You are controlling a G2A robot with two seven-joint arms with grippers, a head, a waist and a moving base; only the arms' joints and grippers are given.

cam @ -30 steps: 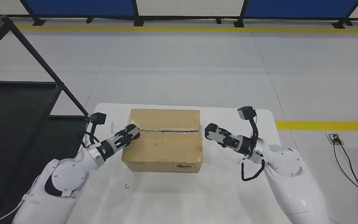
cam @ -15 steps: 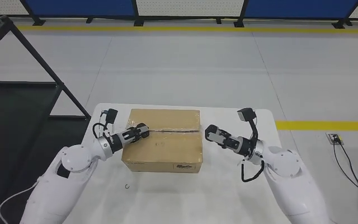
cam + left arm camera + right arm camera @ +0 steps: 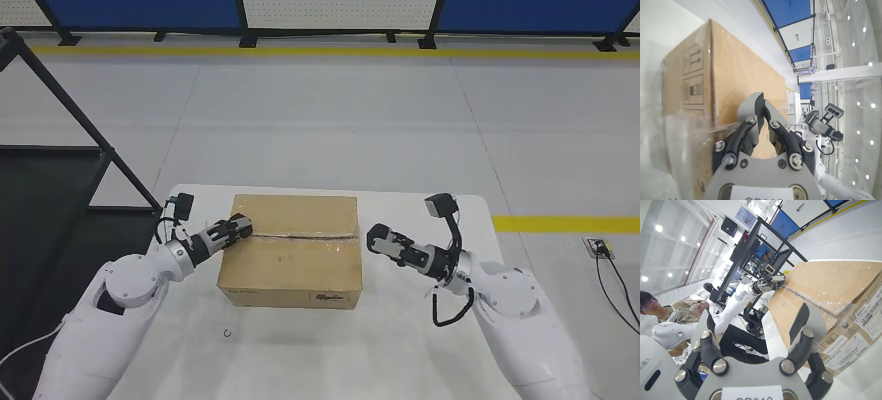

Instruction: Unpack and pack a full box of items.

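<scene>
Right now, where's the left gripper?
In the top view, the left gripper sits at the left top edge of the box, at the end of its taped seam, opposite the right gripper.

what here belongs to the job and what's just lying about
Job: brown cardboard box; clear tape on its seam; left tool, shut at the seam; right tool, open.
Lying about: small dark ring on white table; black metal frame.
</scene>
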